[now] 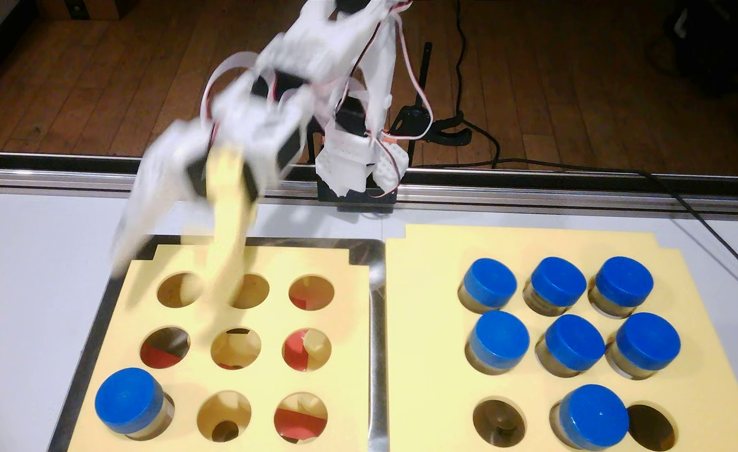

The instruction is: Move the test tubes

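Fixed view, one white arm (315, 52) clamped at the far edge of a pale tabletop (32, 260), reaching toward the view's left, heavily motion-blurred. Gripper (171, 282): one white finger and one cream-yellow finger, spread apart over the far-left corner of the left rack, nothing between the jaws; blur prevents a finer reading. Left rack (350, 313): cream-yellow plate with nine round holes, sitting in a dark-rimmed metal tray (376, 347). One test tube (129, 402) with a blue cap stands in the near-left hole; the other eight holes are unfilled, some showing red beneath. Right rack (428, 304): matching cream plate, just beside the tray. Seven test tubes stand upright here: far row at left (489, 280), centre (558, 279) and right (624, 280); middle row at left (501, 334), centre (575, 341) and right (648, 340); near row, centre hole only (595, 415). The near-left and near-right holes of this rack hold no tube. Beyond the tabletop: a wooden floor (97, 87), black cables and a black clamp (441, 130).
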